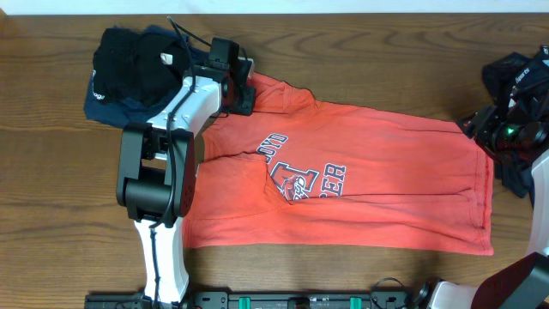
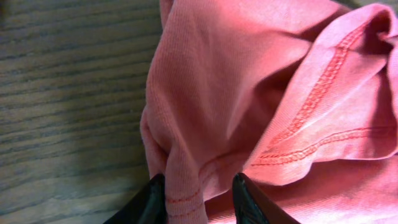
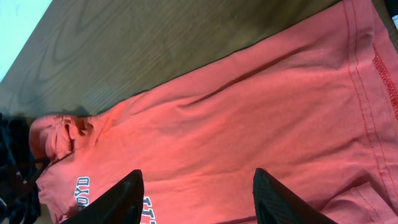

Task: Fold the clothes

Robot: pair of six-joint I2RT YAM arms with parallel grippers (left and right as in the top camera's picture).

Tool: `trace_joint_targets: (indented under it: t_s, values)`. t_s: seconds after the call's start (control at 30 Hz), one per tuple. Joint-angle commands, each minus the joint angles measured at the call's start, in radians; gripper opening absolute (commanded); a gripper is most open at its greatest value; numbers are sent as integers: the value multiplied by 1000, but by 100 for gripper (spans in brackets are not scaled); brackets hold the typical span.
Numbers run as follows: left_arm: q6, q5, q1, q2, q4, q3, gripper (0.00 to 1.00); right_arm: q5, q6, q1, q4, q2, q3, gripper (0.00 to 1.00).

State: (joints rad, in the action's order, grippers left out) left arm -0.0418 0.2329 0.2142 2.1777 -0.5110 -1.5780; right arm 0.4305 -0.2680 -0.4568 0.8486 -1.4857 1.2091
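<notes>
**Two robot arms at an orange-red shirt, one working its corner**

Wood table [image 1: 51,189] fills the overhead view. Spread across its centre lies the shirt [image 1: 386,172]. It is orange-red and turned sideways, with navy-and-white lettering near the middle, and lies mostly flat with a few long creases. One side is already folded over the front. A heap of dark clothes [image 1: 129,64], black over navy, sits at upper left, touching the shirt's upper-left corner. More dark cloth [image 1: 515,73] lies at the right edge of the frame.

The left arm [image 1: 163,163], white and black, reaches up from the bottom edge to that upper-left corner. There the left gripper [image 2: 199,196] points down at bunched cloth. In the left wrist view its black fingers [image 2: 149,202] stand partly apart with a raised ridge of shirt between them. A stitched hem [image 2: 323,87] curls just beside. The cloth touches the fingers, but whether it is pinched firm cannot be told.

The right gripper [image 3: 196,199] hangs above the shirt's other end, fingers wide apart, nothing between them.

The step in hand looks like taking hold of this corner to carry it over. To do it well, the grip should catch the whole ridge, not only its top. It should also stay clear of the dark heap, so no second garment comes along. Lifting low and straight would likely stop new creases forming.
</notes>
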Motion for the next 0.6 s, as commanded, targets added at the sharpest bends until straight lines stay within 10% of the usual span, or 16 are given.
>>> trace_joint_targets:
  t_s: [0.0,0.23,0.4,0.57]
  values:
    - [-6,18,2,-10,-5,-6,36,-1,15,6,2,9,6,55]
    - [-7,17,0,-84,-4,-6,35,-1,15,6,5,9,6,56]
    - [-6,18,0,-114,-18,-6,6,-18,16,5,4,9,6,57]
    - [-6,18,0,-142,-34,-6,6,-85,15,5,0,9,6,58]
